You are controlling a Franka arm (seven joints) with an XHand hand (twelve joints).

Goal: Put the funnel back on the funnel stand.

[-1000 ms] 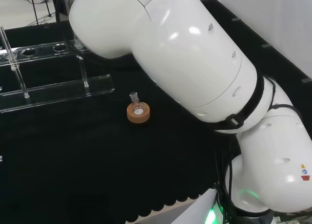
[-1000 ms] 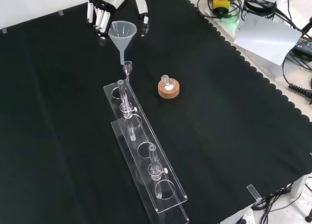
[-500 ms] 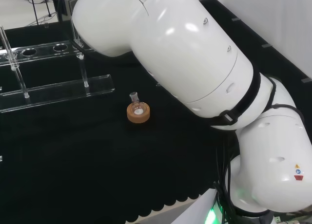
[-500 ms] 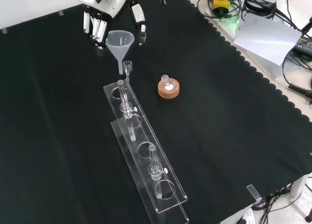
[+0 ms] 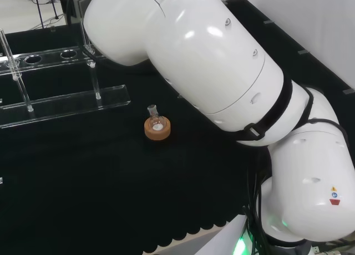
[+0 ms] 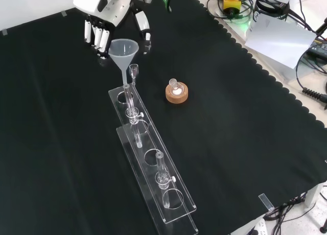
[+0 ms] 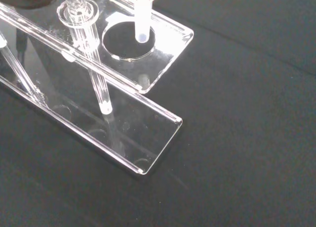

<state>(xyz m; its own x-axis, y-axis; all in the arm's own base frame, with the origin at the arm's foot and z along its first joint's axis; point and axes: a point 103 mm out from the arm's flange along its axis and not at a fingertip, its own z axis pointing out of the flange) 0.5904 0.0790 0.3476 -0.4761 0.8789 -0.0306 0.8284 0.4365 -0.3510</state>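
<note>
In the front view my hand (image 6: 104, 13) reaches in from the top and holds the clear funnel (image 6: 123, 50) between its fingers (image 6: 96, 34) and thumb (image 6: 146, 33). The funnel hangs upright, cone up, and its stem points down at the far end of the clear acrylic funnel stand (image 6: 176, 207). Seen from the wrist, the funnel's stem (image 7: 141, 17) ends just over the round end hole (image 7: 121, 47) in the stand's upper plate (image 7: 170, 32), and the tip does not reach the plate. In the head view the stand (image 5: 66, 102) lies at the left.
A small round flask on a cork ring (image 6: 177, 92) (image 5: 157, 127) stands to the right of the stand's end. A short glass piece (image 6: 134, 69) stands beside the funnel stem. Upright glass tubes (image 6: 160, 168) sit in the stand. Cables and paper (image 6: 278, 38) lie beyond the cloth's scalloped edge.
The hand has carried the funnel nearer in the front view, towards the stand. Its stem has gone from beside the short glass piece to over the stand's end hole.
</note>
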